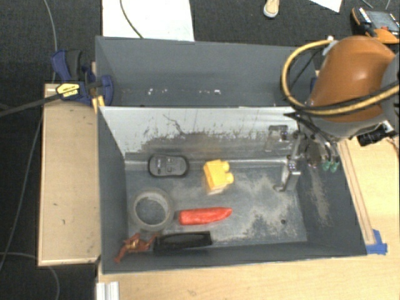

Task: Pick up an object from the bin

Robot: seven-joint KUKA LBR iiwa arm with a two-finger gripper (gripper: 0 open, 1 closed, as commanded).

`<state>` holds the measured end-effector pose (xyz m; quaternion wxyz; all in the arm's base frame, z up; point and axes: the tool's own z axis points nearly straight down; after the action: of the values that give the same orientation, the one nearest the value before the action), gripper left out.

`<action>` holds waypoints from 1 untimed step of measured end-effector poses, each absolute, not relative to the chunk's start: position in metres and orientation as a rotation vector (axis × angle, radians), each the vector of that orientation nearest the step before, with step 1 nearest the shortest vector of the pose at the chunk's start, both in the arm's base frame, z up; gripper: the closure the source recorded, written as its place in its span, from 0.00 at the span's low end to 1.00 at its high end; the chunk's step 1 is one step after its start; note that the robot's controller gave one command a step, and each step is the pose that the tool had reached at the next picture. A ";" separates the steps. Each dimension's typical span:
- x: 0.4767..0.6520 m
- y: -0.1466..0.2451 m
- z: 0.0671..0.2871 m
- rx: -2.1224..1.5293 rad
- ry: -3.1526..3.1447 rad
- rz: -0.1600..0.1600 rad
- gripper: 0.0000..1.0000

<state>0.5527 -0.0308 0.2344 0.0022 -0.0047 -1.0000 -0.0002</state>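
From my station I see the end effector (pixel 289 175) hanging low at the right side of the bin (pixel 262 220), under the arm's smooth, rounded orange cover (pixel 353 74). It is bare metal, slim and upright, and sits over an unoccupied patch of floor close to the back edge. I cannot tell whether it is released or clenched.

The bin is grey sheet metal with sloping walls. Its floor is dull and heavily scuffed, with pale scratch marks along the back wall and speckled wear across the middle.

The nearest thing is a yellow block (pixel 217 174), a chunky plastic piece with squared edges and a stepped outline. It lies near the middle of the floor, towards the back edge, left of the end effector and clearly apart from it.

Further left, by the back edge, lies a dark oval case (pixel 167 165), flat and smooth. Towards the front-left corner there is a grey ring (pixel 152 208), a short hollow cylinder seen from above. Just right of it lies a red elongated piece (pixel 205 215), tapered at one end with a rough surface. Along the front edge rests a black flat bar (pixel 182 240), and touching its left end is a small orange-brown, irregular figure (pixel 134 244) in the front-left corner.
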 end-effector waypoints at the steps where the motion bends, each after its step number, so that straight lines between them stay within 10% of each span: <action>1: 0.554 -0.031 0.239 -0.012 -3.145 0.000 0.00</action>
<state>0.5538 -0.0306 0.2390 -0.0016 -0.0039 -1.0000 0.0000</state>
